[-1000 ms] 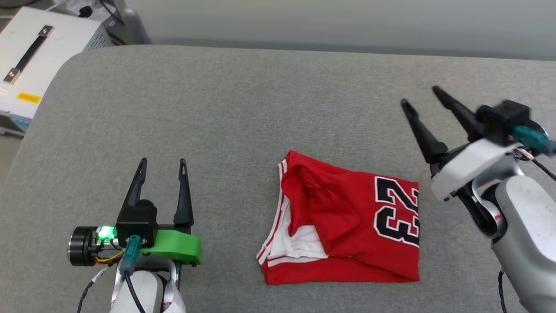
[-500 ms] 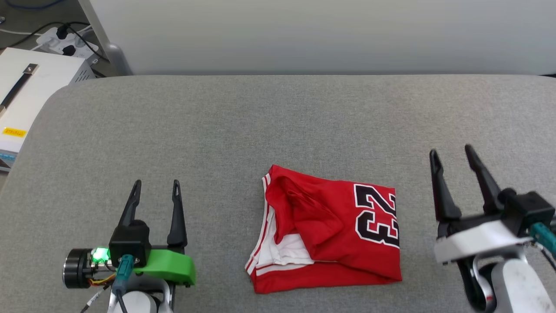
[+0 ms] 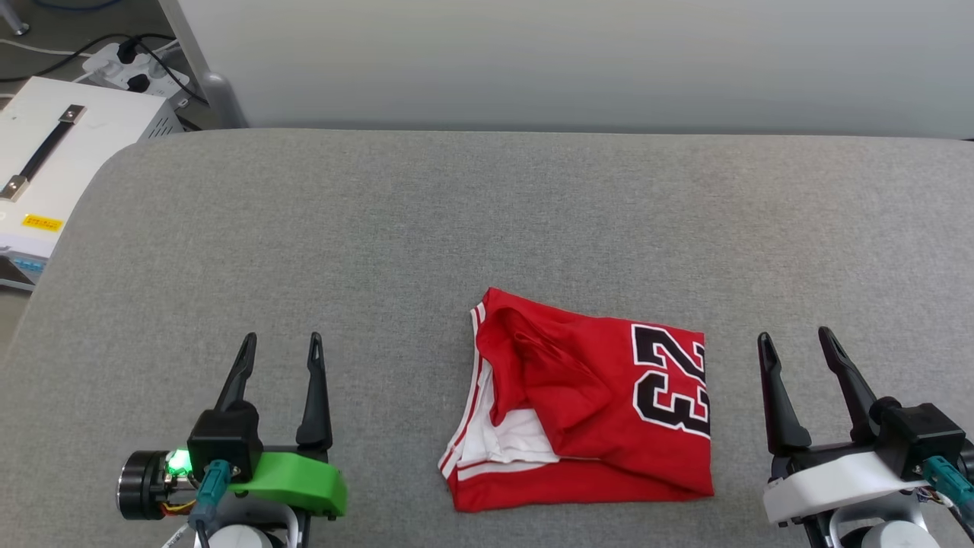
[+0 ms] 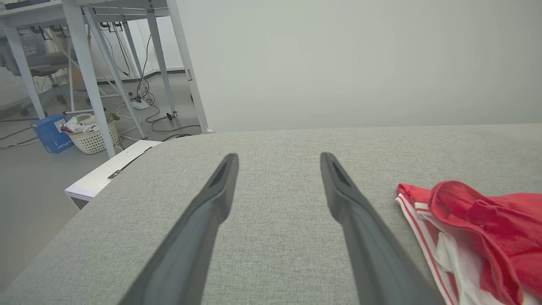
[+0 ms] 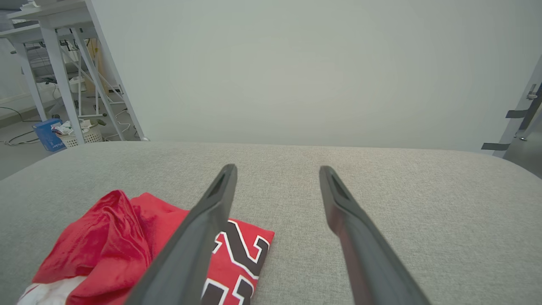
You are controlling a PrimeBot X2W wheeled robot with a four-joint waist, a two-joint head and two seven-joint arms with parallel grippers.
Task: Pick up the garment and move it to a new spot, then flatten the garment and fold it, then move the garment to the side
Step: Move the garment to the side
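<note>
Plainly, black "23" (image 3: 673, 378) on red garment (image 3: 567, 396)

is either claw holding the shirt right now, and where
Nothing is held. The left claw and right claw are open, either side of the folded shirt.

The head camera is looking steeply down from above and behind the left gripper (image 3: 282, 336) and right gripper (image 3: 794, 335), which are framing its bottom corners. It is taking in nearly the whole grey cushioned surface (image 3: 487, 213) up to the pale wall (image 3: 571, 61). Each wrist camera is sitting low and close over that surface, facing along its own two fingers toward the same wall. The left wrist view is catching the folded red garment (image 3: 593, 403) at its right edge and the right wrist view at its lower left, so all three views are sharing it. Both wrist views are also sharing the white basket (image 4: 91, 135) on the floor past the surface's left end.
</note>
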